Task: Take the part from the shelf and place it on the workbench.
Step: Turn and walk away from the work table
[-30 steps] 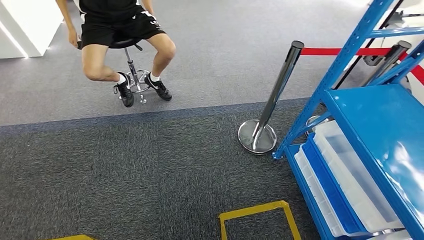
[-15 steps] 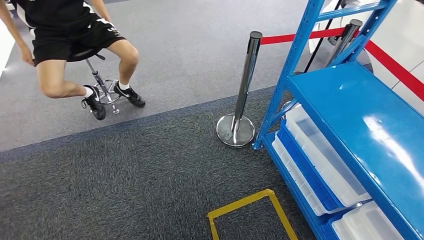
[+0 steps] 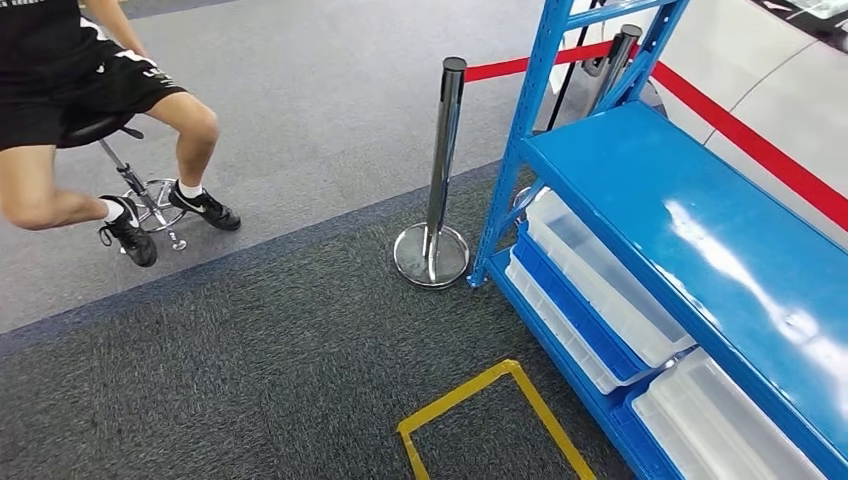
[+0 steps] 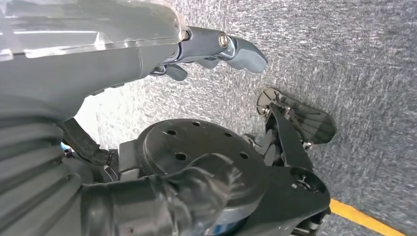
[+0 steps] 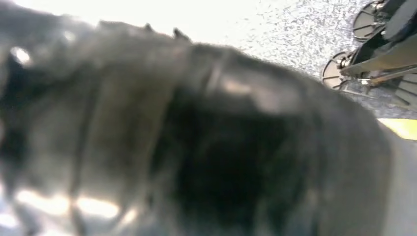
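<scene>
At the far left of the head view a person (image 3: 70,120) sits on a stool (image 3: 125,170) on light grey carpet. Near the middle, yellow floor tape (image 3: 500,415) marks a square on the dark carpet, with a chrome stanchion (image 3: 437,190) beyond it carrying a red belt (image 3: 745,140). On the right stands the blue shelf (image 3: 690,230), clear bins (image 3: 600,280) on its lower level. No part can be made out there. The left hand (image 4: 216,49) hangs over the carpet, fingers apart, holding nothing. The right hand (image 5: 196,137) is a dark blur; I cannot tell its state.
</scene>
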`<state>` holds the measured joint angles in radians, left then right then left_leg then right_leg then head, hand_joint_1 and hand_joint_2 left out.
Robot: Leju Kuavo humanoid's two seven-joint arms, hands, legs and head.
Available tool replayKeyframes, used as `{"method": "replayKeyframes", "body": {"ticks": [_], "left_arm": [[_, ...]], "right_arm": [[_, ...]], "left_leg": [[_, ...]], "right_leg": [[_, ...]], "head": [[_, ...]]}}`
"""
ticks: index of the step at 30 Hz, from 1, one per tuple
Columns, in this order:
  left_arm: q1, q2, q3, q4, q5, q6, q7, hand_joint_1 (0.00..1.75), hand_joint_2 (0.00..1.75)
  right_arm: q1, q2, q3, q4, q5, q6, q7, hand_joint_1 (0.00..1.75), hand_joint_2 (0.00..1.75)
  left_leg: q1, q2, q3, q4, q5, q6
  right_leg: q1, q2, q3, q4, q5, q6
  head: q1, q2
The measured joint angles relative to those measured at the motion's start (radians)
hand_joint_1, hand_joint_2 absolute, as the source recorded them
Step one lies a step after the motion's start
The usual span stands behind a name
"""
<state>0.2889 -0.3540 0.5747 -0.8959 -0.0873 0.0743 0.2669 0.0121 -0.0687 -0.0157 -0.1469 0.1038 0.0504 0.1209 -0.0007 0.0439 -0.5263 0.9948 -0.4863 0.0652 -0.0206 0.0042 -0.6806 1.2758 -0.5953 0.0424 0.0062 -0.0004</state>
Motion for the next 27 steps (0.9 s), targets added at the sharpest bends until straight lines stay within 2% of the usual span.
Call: {"method": "replayKeyframes", "body": {"ticks": [1,3,4,5,7,8,9,10,11,12,13,14,15,16,17,19,20,21,23,25,27], "left_arm": [[-0.001,0.0,0.002,0.002,0.0,0.0,0.0,0.0,0.0],[-0.003,0.0,0.005,0.006,0.0,-0.001,-0.001,0.0,0.87],[-0.004,0.0,0.006,0.008,-0.001,-0.001,-0.002,0.0,1.31],[-0.006,0.0,0.007,0.009,-0.003,-0.003,-0.003,0.0,1.75],[-0.011,0.0,0.01,0.013,-0.01,-0.007,-0.007,0.0,1.75],[-0.013,0.0,0.012,0.015,-0.015,-0.01,-0.009,0.0,1.75],[-0.015,0.001,0.016,0.017,-0.021,-0.012,-0.012,0.0,1.75],[-0.016,0.002,0.021,0.021,-0.029,-0.015,-0.016,0.0,1.75],[-0.017,0.002,0.028,0.026,-0.036,-0.018,-0.019,0.0,1.75],[-0.019,0.003,0.036,0.032,-0.042,-0.02,-0.022,0.0,1.75],[-0.02,0.003,0.044,0.038,-0.048,-0.022,-0.025,0.0,1.75],[-0.021,0.003,0.052,0.043,-0.053,-0.025,-0.028,0.0,1.75],[-0.022,0.004,0.058,0.049,-0.056,-0.027,-0.031,0.0,1.75],[-0.024,0.004,0.064,0.053,-0.059,-0.029,-0.034,0.0,1.75],[-0.026,0.004,0.069,0.057,-0.06,-0.031,-0.038,0.0,1.75],[-0.033,0.006,0.082,0.067,-0.06,-0.032,-0.047,0.0,1.75],[-0.038,0.007,0.089,0.072,-0.06,-0.033,-0.052,0.0,1.75],[-0.043,0.008,0.095,0.076,-0.061,-0.034,-0.057,0.0,1.75],[-0.052,0.009,0.106,0.084,-0.065,-0.04,-0.066,0.0,1.75],[-0.057,0.009,0.113,0.092,-0.07,-0.045,-0.071,0.0,1.75],[-0.059,0.009,0.12,0.1,-0.072,-0.047,-0.074,0.0,1.75]], "right_arm": [[0.001,0.0,0.0,0.0,0.0,0.0,0.0,0.0,0.0],[0.002,0.0,0.0,0.0,0.0,0.0,0.0,0.0,0.0],[0.001,0.0,-0.001,0.0,0.0,0.0,0.0,0.0,0.0],[0.0,0.0,-0.001,0.0,0.0,0.0,-0.001,0.0,0.0],[0.001,0.0,-0.003,0.0,-0.001,0.002,-0.005,0.0,0.0],[0.003,0.001,-0.004,0.0,-0.001,0.003,-0.006,0.0,0.0],[0.003,0.001,-0.006,0.0,-0.002,0.004,-0.008,0.0,0.0],[0.003,0.001,-0.007,0.0,-0.004,0.005,-0.01,0.0,0.0],[0.002,0.002,-0.008,0.0,-0.007,0.006,-0.013,0.0,0.0],[0.002,0.002,-0.009,0.0,-0.011,0.006,-0.017,0.0,0.0],[0.002,0.002,-0.011,0.0,-0.017,0.007,-0.021,0.0,0.0],[0.002,0.002,-0.014,0.0,-0.024,0.008,-0.026,0.0,0.0],[0.003,0.003,-0.016,0.0,-0.03,0.011,-0.03,0.0,0.0],[0.003,0.003,-0.02,0.0,-0.034,0.014,-0.032,0.0,0.0],[0.003,0.004,-0.023,0.0,-0.037,0.018,-0.033,0.0,0.0],[0.001,0.007,-0.027,0.0,-0.036,0.022,-0.033,0.0,0.0],[0.001,0.008,-0.029,0.0,-0.034,0.023,-0.033,0.0,0.0],[0.002,0.01,-0.029,0.0,-0.032,0.024,-0.033,0.0,0.0],[0.005,0.01,-0.03,0.001,-0.03,0.024,-0.033,0.0,0.0],[0.007,0.009,-0.031,0.001,-0.029,0.025,-0.033,0.0,0.0],[0.003,0.009,-0.031,0.002,-0.029,0.025,-0.033,0.0,0.0]], "left_leg": [[0.0,0.01,0.001,0.0,-0.002,-0.002],[-0.002,0.027,0.006,0.002,-0.008,-0.009],[-0.003,0.034,0.009,0.003,-0.011,-0.014],[-0.004,0.041,0.013,0.003,-0.014,-0.021],[-0.004,0.054,0.021,0.001,-0.016,-0.034],[-0.002,0.054,0.023,0.004,-0.02,-0.04],[0.0,0.042,0.02,0.018,-0.032,-0.045],[0.002,0.023,0.007,0.05,-0.054,-0.049],[0.005,-0.002,-0.019,0.105,-0.087,-0.052],[0.006,-0.021,-0.052,0.176,-0.122,-0.053],[0.006,-0.031,-0.086,0.244,-0.148,-0.054],[0.006,-0.035,-0.111,0.291,-0.157,-0.054],[0.006,-0.036,-0.118,0.299,-0.145,-0.053],[0.006,-0.039,-0.107,0.265,-0.113,-0.05],[0.006,-0.048,-0.081,0.2,-0.07,-0.046],[0.006,-0.09,-0.029,0.069,-0.011,-0.037],[0.005,-0.105,-0.017,0.033,0.0,-0.034],[0.004,-0.111,-0.013,0.021,0.0,-0.032],[0.004,-0.091,-0.01,0.012,0.006,-0.024],[0.007,-0.069,-0.005,-0.001,0.015,-0.01],[0.007,-0.045,-0.005,-0.007,0.018,-0.003]], "right_leg": [[-0.001,-0.006,0.027,-0.047,0.03,0.001],[0.0,-0.037,0.104,-0.188,0.09,-0.003],[0.003,-0.05,0.13,-0.237,0.105,-0.008],[0.006,-0.057,0.142,-0.262,0.109,-0.014],[0.011,-0.043,0.139,-0.268,0.11,-0.028],[0.009,-0.035,0.14,-0.272,0.113,-0.035],[0.008,-0.027,0.142,-0.276,0.117,-0.042],[0.005,-0.019,0.143,-0.28,0.121,-0.049],[0.004,-0.012,0.144,-0.282,0.124,-0.053],[0.005,-0.003,0.142,-0.282,0.125,-0.057],[0.007,0.006,0.141,-0.281,0.125,-0.058],[0.009,0.018,0.14,-0.28,0.125,-0.059],[0.01,0.03,0.141,-0.278,0.124,-0.059],[0.011,0.043,0.142,-0.277,0.123,-0.059],[0.011,0.055,0.143,-0.275,0.122,-0.059],[0.012,0.077,0.14,-0.268,0.119,-0.053],[0.012,0.086,0.136,-0.265,0.118,-0.048],[0.011,0.094,0.131,-0.264,0.119,-0.043],[0.007,0.104,0.125,-0.263,0.12,-0.03],[0.007,0.07,0.108,-0.227,0.095,-0.022],[0.006,0.021,0.057,-0.12,0.033,-0.014]], "head": [[0.0,0.0],[0.0,0.0],[0.0,0.0],[0.0,0.0],[0.0,0.0],[0.0,0.0],[0.0,0.0],[-0.001,0.0],[-0.001,0.0],[-0.001,0.0],[-0.001,0.0],[-0.001,0.0],[-0.001,0.0],[-0.001,0.0],[-0.001,0.0],[-0.001,0.0],[-0.001,0.0],[-0.001,0.0],[-0.001,0.0],[0.0,0.0],[0.002,0.0]]}}
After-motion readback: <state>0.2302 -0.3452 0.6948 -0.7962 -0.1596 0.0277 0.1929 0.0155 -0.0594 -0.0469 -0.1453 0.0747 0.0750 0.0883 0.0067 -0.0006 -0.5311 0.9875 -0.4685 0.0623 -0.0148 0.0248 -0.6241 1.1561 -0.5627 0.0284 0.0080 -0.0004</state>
